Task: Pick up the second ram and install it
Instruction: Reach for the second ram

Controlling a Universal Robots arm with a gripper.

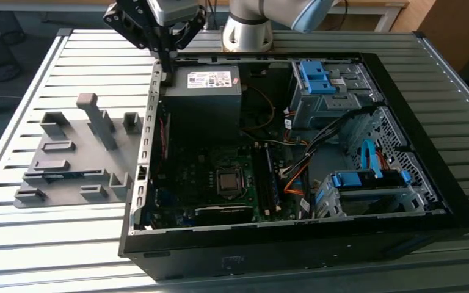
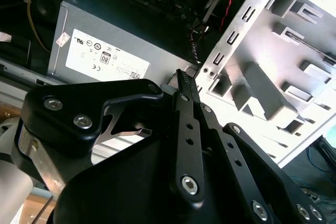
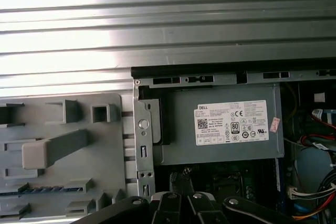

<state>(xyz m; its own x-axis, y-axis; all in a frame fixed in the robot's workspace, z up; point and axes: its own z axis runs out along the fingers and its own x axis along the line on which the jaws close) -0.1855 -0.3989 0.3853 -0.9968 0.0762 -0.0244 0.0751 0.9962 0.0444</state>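
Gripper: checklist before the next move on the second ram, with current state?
1. Black gripper empty: ok, shut on nothing.
2. Gripper open for a pick: not ok.
3. Pick target found: ok; the second ram, a thin blue-green stick, lies in the grey plastic fixture.
4. Gripper over the ram: not ok; it hangs at the edge of the black computer case, beside the grey power supply.
5. Free memory slot: cannot tell.

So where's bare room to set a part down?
Bare table slats beyond the grey fixture plate, and the strip at the exterior view's right of the PC case. Crowded: inside the case, cables and drive cages.
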